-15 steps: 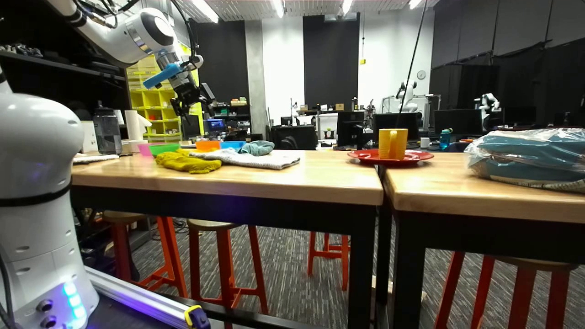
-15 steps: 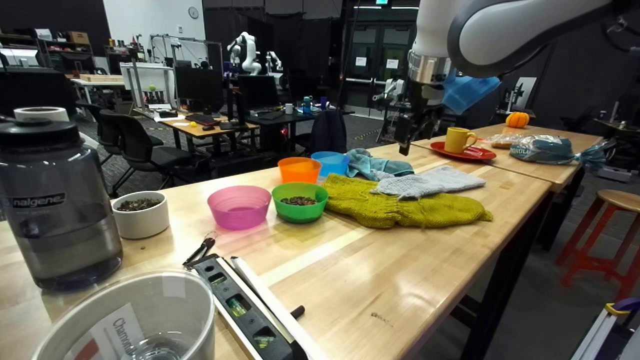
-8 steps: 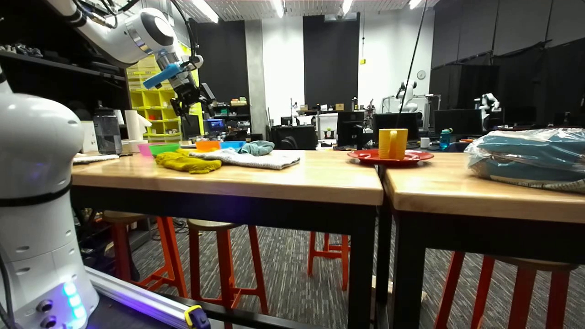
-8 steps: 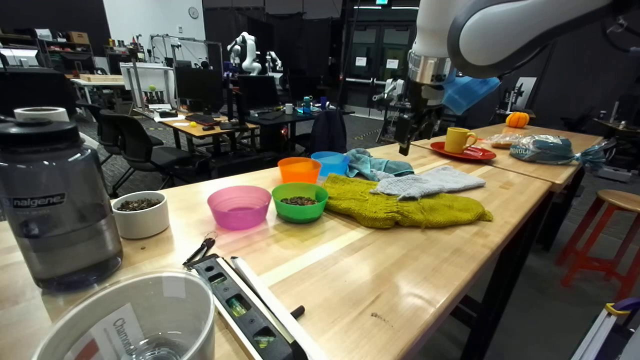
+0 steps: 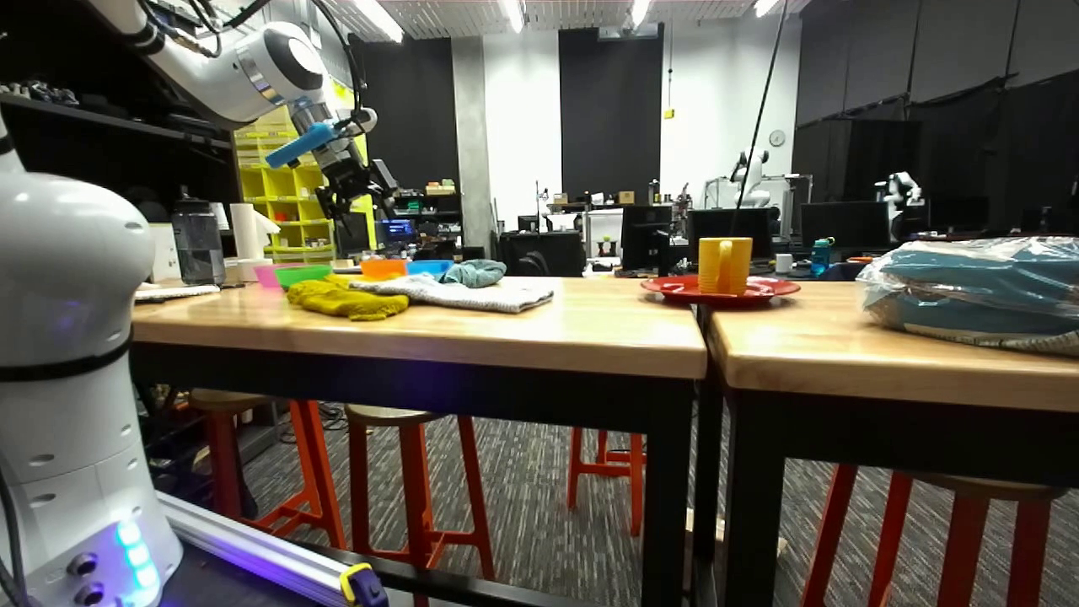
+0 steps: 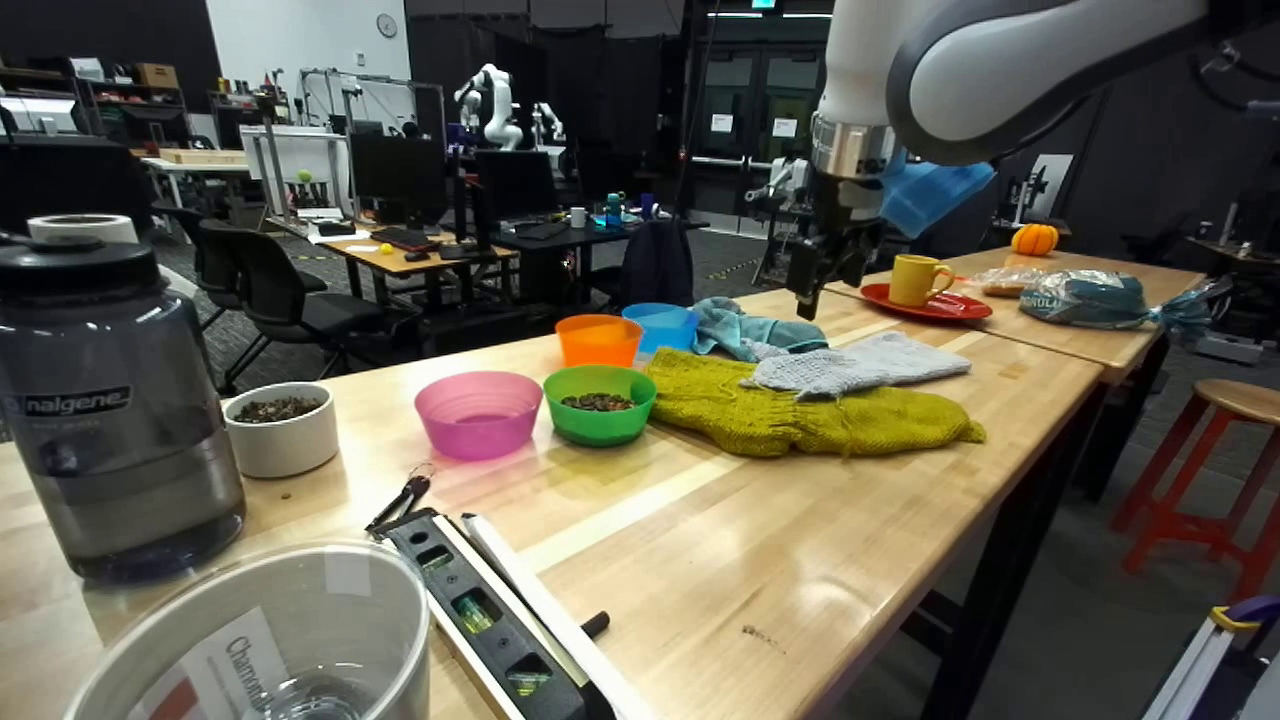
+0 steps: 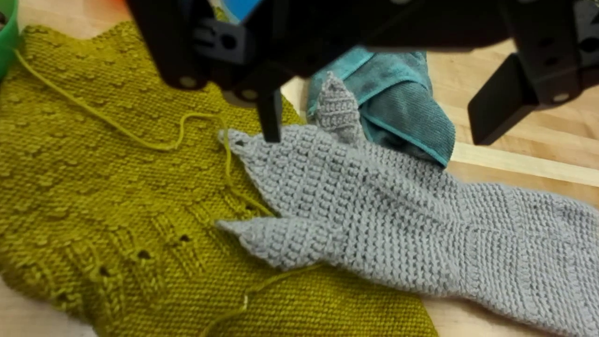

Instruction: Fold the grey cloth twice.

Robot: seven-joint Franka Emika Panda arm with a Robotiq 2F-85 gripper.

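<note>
- Mustard-yellow knitted heap (image 7: 131, 196).
- Black fingers (image 7: 503, 100): spread wide, holding nothing.
- Pale-grey knitted cloth (image 7: 421, 224): below the fingers, pointed end overlapping the heap, long axis toward the right edge of the wooden worktop (image 6: 720, 560) in an exterior view.

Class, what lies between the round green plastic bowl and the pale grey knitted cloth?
Rumpled yellow-green knitted fabric lies there, as an exterior view shows.
</note>
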